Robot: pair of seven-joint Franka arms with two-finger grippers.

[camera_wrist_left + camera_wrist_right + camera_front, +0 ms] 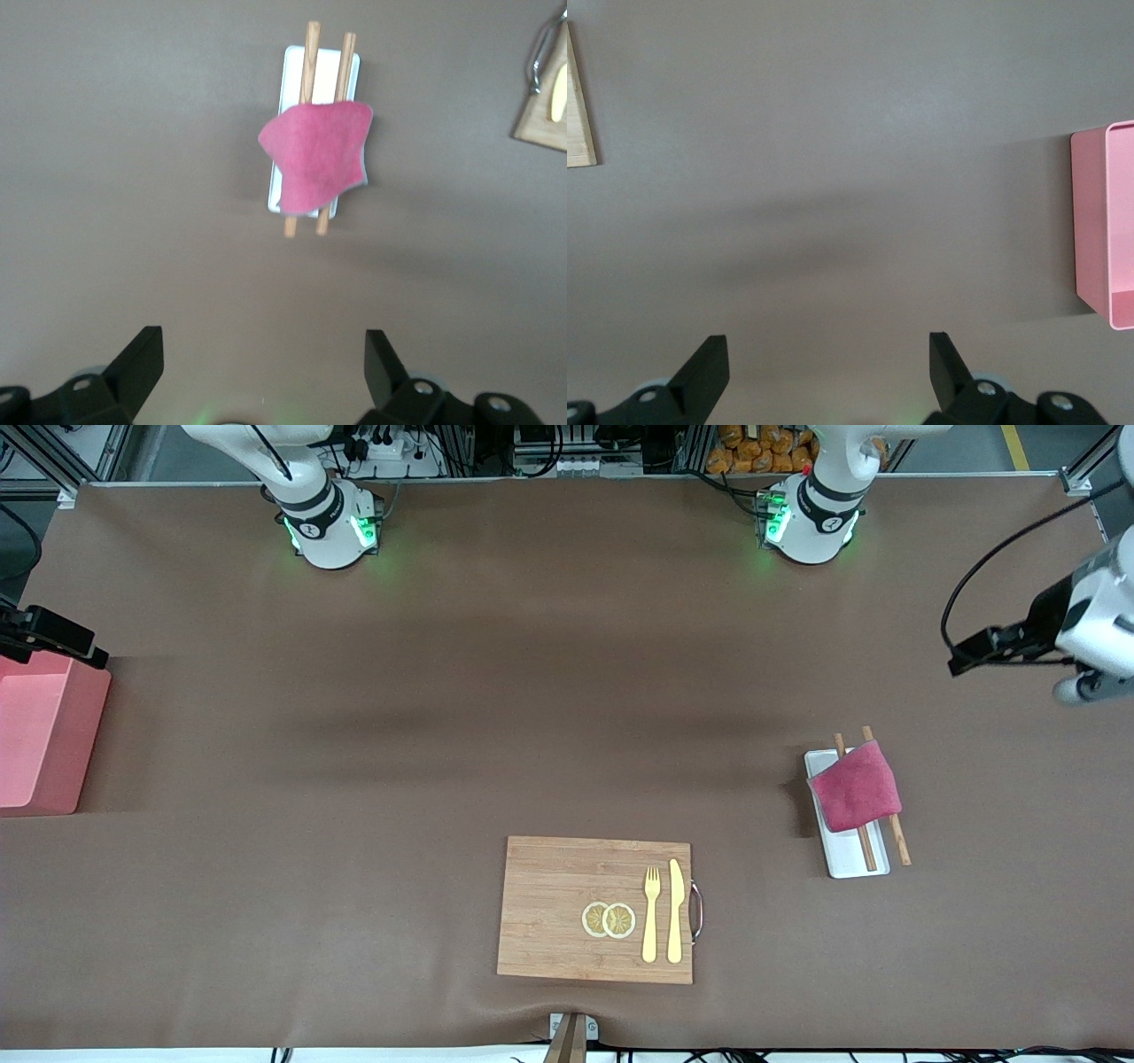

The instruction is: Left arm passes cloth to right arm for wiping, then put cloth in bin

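Wooden board (594, 909) lies nearest; cloth (855, 786) drapes over white tray (852, 864).

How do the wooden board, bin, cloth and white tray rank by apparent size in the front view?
1. Wooden board, clearly largest.
2. Bin, though the picture's edge cuts it off, so its full extent is unsure.
3. Cloth and white tray look alike; the cloth hides much of the tray, so no ranking between them.
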